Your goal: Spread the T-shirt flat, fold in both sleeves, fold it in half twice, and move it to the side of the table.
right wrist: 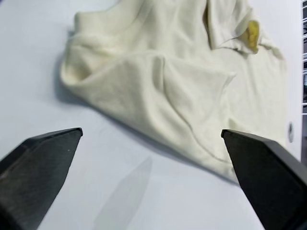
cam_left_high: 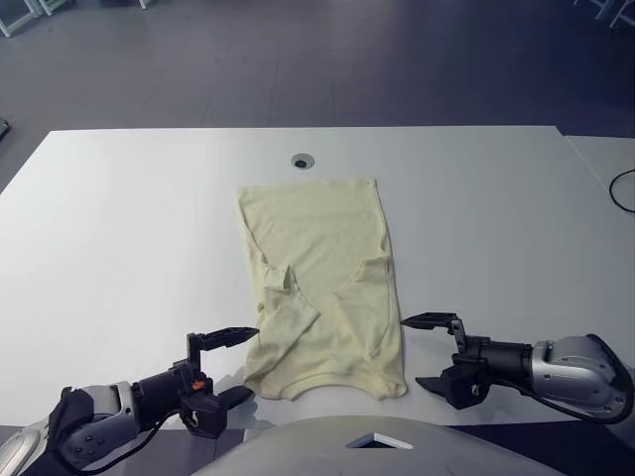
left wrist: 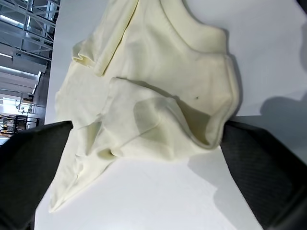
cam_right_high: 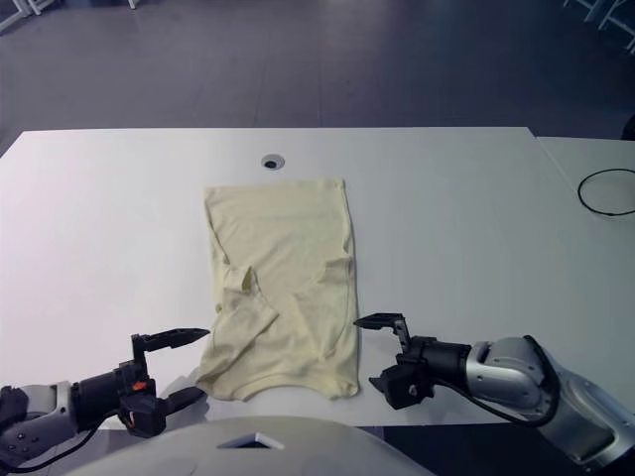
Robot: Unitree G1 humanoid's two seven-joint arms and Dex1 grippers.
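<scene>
A pale yellow T-shirt (cam_left_high: pixel 322 288) lies lengthwise on the white table (cam_left_high: pixel 129 238), collar end toward me, both sleeves folded in over its body. My left gripper (cam_left_high: pixel 231 365) stands open just left of the shirt's near left corner, which lies between its fingers (left wrist: pixel 33 163) in the left wrist view. My right gripper (cam_left_high: pixel 427 352) stands open just right of the near right corner, apart from the cloth. The right wrist view has the shirt (right wrist: pixel 168 86) lying ahead of the two open fingertips (right wrist: pixel 53 148).
A round cable grommet (cam_left_high: pixel 303 161) sits in the table beyond the shirt's far edge. A black cable loop (cam_right_high: pixel 607 190) lies at the far right. Wide bare tabletop stretches to both sides of the shirt.
</scene>
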